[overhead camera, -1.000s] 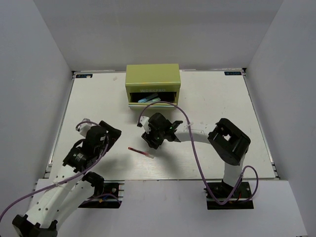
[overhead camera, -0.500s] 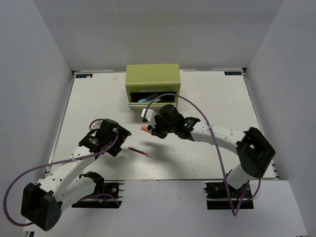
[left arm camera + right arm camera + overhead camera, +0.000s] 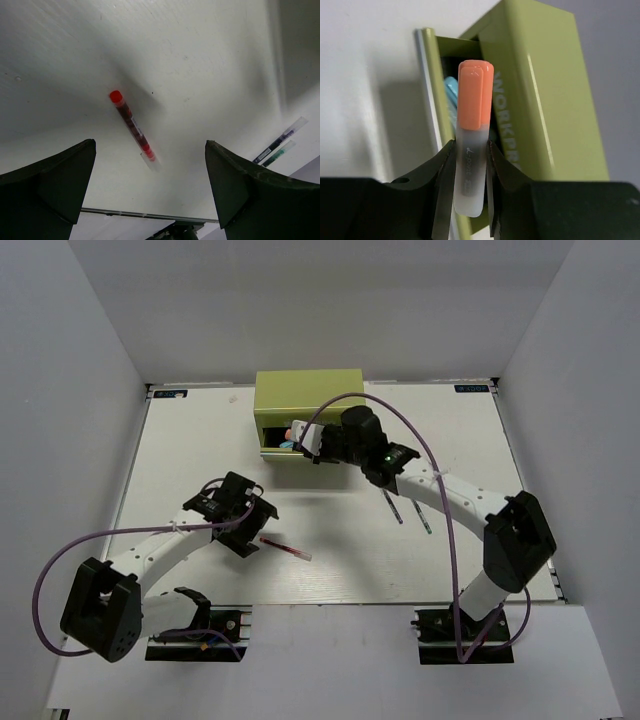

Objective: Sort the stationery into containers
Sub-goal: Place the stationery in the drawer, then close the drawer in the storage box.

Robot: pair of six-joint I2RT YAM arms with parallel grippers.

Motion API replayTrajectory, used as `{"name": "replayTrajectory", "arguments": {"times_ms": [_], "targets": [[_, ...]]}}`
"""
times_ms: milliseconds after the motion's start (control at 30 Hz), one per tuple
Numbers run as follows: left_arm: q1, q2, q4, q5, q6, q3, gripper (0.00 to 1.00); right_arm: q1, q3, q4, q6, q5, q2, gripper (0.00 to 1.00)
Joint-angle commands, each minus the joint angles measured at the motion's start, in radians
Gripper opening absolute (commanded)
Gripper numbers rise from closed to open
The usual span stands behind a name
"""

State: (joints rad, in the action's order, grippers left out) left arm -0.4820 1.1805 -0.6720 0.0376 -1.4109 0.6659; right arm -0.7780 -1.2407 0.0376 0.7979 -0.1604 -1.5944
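My right gripper (image 3: pixel 306 436) (image 3: pixel 470 152) is shut on the orange-capped white marker (image 3: pixel 472 135) (image 3: pixel 297 427). It holds the marker over the open bottom drawer (image 3: pixel 431 90) of the yellow-green cabinet (image 3: pixel 308 400) (image 3: pixel 540 90). A light blue marker (image 3: pixel 451 95) lies inside that drawer. The thin red pen (image 3: pixel 285 548) (image 3: pixel 132 127) lies on the table. My left gripper (image 3: pixel 250 528) (image 3: pixel 150 145) hovers wide open just above and left of it, with nothing between its fingers. Two thin dark pens (image 3: pixel 392 508) (image 3: pixel 277 145) lie to the right, under my right forearm.
The table's front edge (image 3: pixel 150 215) runs close below the red pen. The right arm stretches diagonally from its base (image 3: pixel 465 625) to the cabinet. White walls enclose the table on three sides.
My right gripper carried the orange-capped marker from the table's middle up to the open drawer. My left arm reached down and right toward the red pen, staying open.
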Motion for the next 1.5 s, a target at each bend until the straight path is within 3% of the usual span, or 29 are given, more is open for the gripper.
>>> {"name": "replayTrajectory", "arguments": {"times_ms": [0, 67, 167, 200, 233, 333, 500, 733, 833, 867, 967, 1100, 1200, 1367, 1467], "targets": [[-0.006, 0.005, 0.012, -0.027, -0.008, 0.035, 1.0, 0.034, -0.092, 0.077, 0.151, -0.002, -0.054, 0.04], [-0.006, 0.005, 0.012, -0.027, -0.008, 0.035, 1.0, 0.057, -0.132, 0.053, 0.165, -0.019, -0.091, 0.08], [-0.006, 0.005, 0.012, -0.027, -0.008, 0.025, 1.0, 0.083, -0.203, -0.005, 0.179, -0.053, -0.147, 0.21], [-0.006, -0.004, 0.012, -0.027, -0.008, 0.024, 1.0, 0.091, -0.218, -0.033, 0.17, -0.057, -0.156, 0.29], [-0.006, -0.004, 0.012, -0.027, -0.008, 0.024, 1.0, 0.097, -0.259, -0.036, 0.169, -0.065, -0.188, 0.47], [-0.006, -0.015, 0.012, -0.036, -0.008, 0.014, 1.0, 0.109, -0.302, -0.13, 0.143, -0.103, -0.203, 0.65], [-0.006, -0.004, 0.012, -0.045, -0.008, 0.004, 1.0, 0.121, -0.287, -0.159, 0.118, -0.18, -0.158, 0.66], [-0.006, 0.018, 0.012, -0.054, -0.008, 0.004, 1.0, 0.129, -0.246, -0.189, 0.083, -0.284, -0.11, 0.56], [-0.006, 0.027, 0.022, -0.064, -0.008, 0.004, 1.0, 0.134, -0.264, -0.329, 0.142, -0.411, -0.108, 0.45], [-0.006, 0.037, 0.022, -0.064, -0.008, 0.004, 1.0, 0.137, -0.281, -0.365, 0.191, -0.498, -0.113, 0.26], [-0.006, 0.047, 0.022, -0.064, -0.008, 0.004, 1.0, 0.123, -0.351, -0.621, 0.336, -0.554, -0.172, 0.0], [-0.006, 0.047, 0.022, -0.073, -0.008, 0.004, 1.0, 0.121, -0.405, -0.732, 0.382, -0.494, -0.252, 0.0], [-0.006, 0.065, 0.012, -0.073, -0.008, 0.004, 0.98, 0.117, -0.388, -0.589, 0.295, -0.373, -0.283, 0.0], [-0.006, 0.086, 0.012, -0.073, -0.017, 0.004, 0.95, 0.117, -0.399, -0.532, 0.245, -0.257, -0.328, 0.0], [-0.006, 0.106, 0.012, -0.073, -0.017, 0.014, 0.95, 0.111, -0.391, -0.397, 0.148, -0.122, -0.349, 0.0]]}}
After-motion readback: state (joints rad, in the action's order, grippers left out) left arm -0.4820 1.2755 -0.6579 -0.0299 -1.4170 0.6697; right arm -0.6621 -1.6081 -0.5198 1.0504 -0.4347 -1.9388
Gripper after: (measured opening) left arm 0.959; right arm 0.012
